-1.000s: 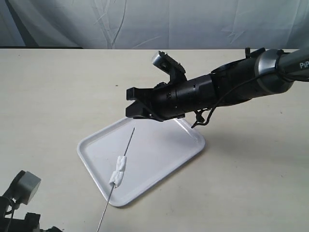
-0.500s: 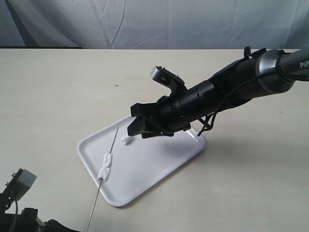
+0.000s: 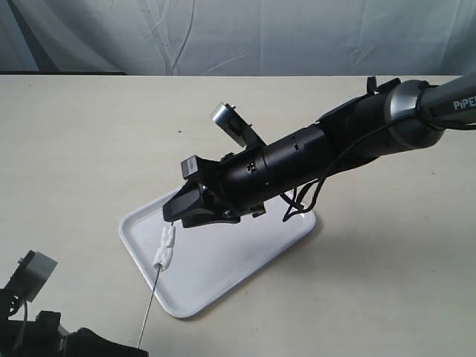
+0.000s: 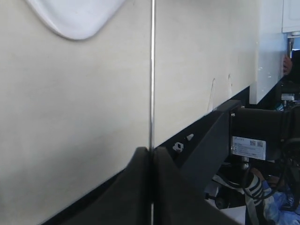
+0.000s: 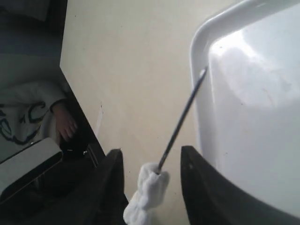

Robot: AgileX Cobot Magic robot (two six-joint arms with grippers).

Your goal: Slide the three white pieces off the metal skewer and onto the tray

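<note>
The stripping step is under way and, as I judge it, not finished: white pieces (image 3: 164,249) sit bunched on the metal skewer (image 3: 148,314). The rod runs from beyond the table (image 3: 74,134) edge nearest the exterior camera, up over the tray (image 3: 223,262), which lies on the table towards that same edge. The left gripper (image 4: 151,152) has its jaws clamped on the rod's bare end, out past the table edge. The right gripper (image 5: 151,150) reaches across with its jaws apart. In its wrist view the top lump shows between them and the free tip points out over the tray rim. Next, I think, the right jaws should close lightly on the rod below the lumps and draw towards the tip, while the left holds firm. The lumps hang near the tray's rim, so they must come off over the tray floor. By count there are one skewer, one tray and two grippers. The lumps on the rod are pressed together, two or three, and I cannot tell which. I see none loose, though the right arm hides part of the tray.
</note>
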